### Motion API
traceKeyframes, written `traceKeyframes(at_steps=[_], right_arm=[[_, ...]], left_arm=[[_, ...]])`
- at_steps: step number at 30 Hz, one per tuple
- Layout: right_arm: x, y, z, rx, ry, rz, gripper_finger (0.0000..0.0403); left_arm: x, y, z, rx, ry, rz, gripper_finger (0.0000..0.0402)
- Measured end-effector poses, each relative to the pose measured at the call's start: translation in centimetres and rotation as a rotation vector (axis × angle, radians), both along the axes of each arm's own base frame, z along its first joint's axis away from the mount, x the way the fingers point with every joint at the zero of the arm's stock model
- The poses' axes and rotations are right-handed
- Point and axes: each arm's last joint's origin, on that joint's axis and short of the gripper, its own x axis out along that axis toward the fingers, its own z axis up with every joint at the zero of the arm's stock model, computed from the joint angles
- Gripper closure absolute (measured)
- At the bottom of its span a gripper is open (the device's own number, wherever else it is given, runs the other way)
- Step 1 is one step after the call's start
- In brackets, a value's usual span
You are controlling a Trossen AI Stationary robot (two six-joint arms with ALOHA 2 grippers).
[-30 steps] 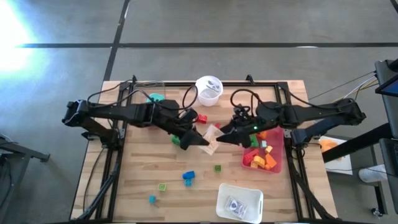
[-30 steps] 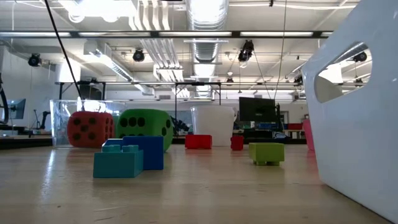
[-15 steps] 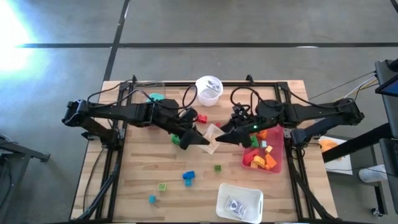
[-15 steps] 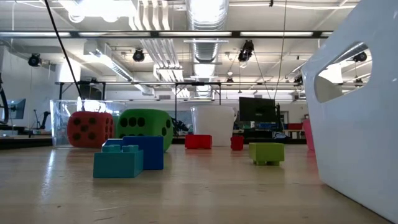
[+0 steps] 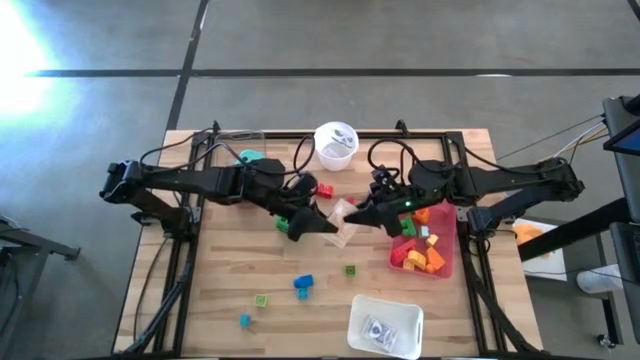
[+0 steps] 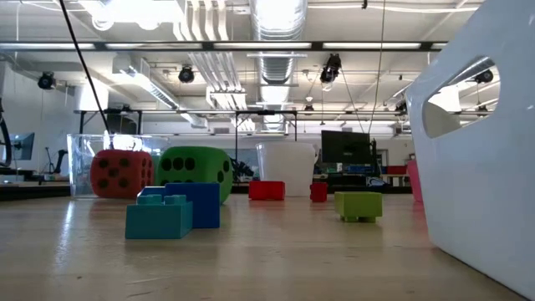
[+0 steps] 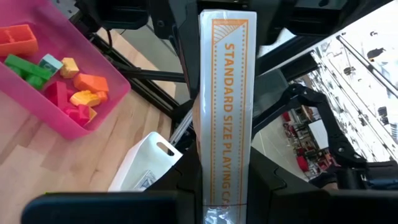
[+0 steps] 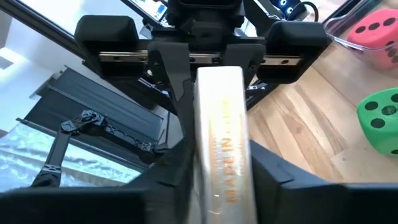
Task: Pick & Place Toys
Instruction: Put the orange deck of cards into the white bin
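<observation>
A flat white playing-card box [image 5: 342, 222] with orange lettering hangs above the table's middle between my two grippers. My left gripper [image 5: 326, 227] is shut on its left end, my right gripper [image 5: 362, 216] on its right end. The toys lie below. A green die [image 8: 379, 118] rests on the wood under the left arm. A red die [image 6: 121, 173] sits in a clear container. Loose bricks [image 5: 303, 285] lie toward the near edge. More bricks fill the pink bin [image 5: 447, 262]. My left gripper pinches the box's near end [image 7: 221, 190] between its two fingers, coming roughly level from the table's left, fingers along the box. The box is lifted clear. My right gripper pinches the opposite end [image 8: 227, 190] between its two fingers, coming roughly level from the table's right, along the box.
A white cup [image 5: 336, 145] stands at the far edge. A white tray [image 5: 385, 325] sits at the near edge, right of centre. A red brick [image 5: 325, 190] lies behind the grippers. A dark metal frame [image 5: 440, 140] borders the tabletop.
My right gripper has shut on the box's right end. The left gripper has kept its hold, and the box stays lifted in the same place.
</observation>
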Motion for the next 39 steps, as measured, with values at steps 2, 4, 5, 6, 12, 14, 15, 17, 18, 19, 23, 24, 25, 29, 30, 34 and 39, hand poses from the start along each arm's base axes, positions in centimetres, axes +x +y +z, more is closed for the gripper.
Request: traceKeyframes(at_steps=[2,4,5,6,12,14,15,17,18,19,23,24,25,29,30,34,39], right_arm=[[0.0,0.0,0.0,-0.001,0.000,0.001,0.0336],[0.0,0.0,0.0,-0.003,-0.002,0.003,0.0345],[0.0,0.0,0.0,-0.007,-0.004,0.004,0.0345],[0.0,0.0,0.0,-0.008,-0.004,0.005,0.0345],[0.0,0.0,0.0,-0.008,-0.005,0.017,0.0345],[0.0,0.0,0.0,-0.011,-0.006,0.020,0.0345],[0.0,0.0,0.0,-0.013,-0.006,0.021,0.0345],[0.0,0.1,0.0,-0.013,-0.009,0.024,0.0345],[0.0,0.1,0.0,-0.013,-0.009,0.024,0.0345],[0.0,0.1,0.0,-0.013,-0.009,0.025,0.0345],[-0.1,0.1,0.1,-0.009,-0.005,0.047,0.0345],[-0.2,0.1,0.1,-0.008,0.000,0.052,0.0345],[-0.3,0.1,0.1,-0.008,0.005,0.056,0.0345],[-0.8,0.1,0.2,-0.007,0.026,0.055,0.0345],[-0.9,0.0,0.2,-0.007,0.028,0.055,0.0345],[-1.9,-0.1,0.6,-0.008,0.041,0.056,0.0345],[-3.5,0.0,1.0,-0.008,0.072,0.067,0.0345]], left_arm=[[0.0,0.0,0.0,0.003,-0.005,-0.003,0.0337],[0.0,0.0,0.0,0.005,-0.005,-0.005,0.0337],[0.0,0.0,0.0,0.005,-0.005,-0.006,0.0337],[0.0,0.0,0.0,0.005,-0.005,-0.006,0.0337],[0.0,0.0,0.0,0.004,-0.002,-0.006,0.0335],[0.0,0.0,0.0,0.001,-0.001,-0.006,0.0311],[0.0,0.0,0.0,-0.003,0.002,-0.006,0.0293],[0.0,-0.1,-0.1,-0.005,0.004,-0.017,0.0253],[0.0,-0.1,0.0,-0.007,0.002,-0.022,0.0233],[0.0,-0.1,0.0,-0.007,0.002,-0.024,0.0215],[-0.1,-0.2,-0.1,-0.014,0.006,-0.047,0.0152],[-0.1,-0.2,-0.1,-0.013,0.006,-0.047,0.0139],[-0.1,-0.2,-0.1,-0.014,0.007,-0.048,0.0127],[-0.1,-0.2,-0.1,-0.015,0.013,-0.055,0.0095],[-0.2,-0.2,-0.1,-0.015,0.014,-0.055,0.0090],[-0.6,-0.3,0.2,0.031,-0.007,-0.071,0.0084],[-1.7,-1.3,1.3,0.203,-0.106,-0.087,0.0083]])
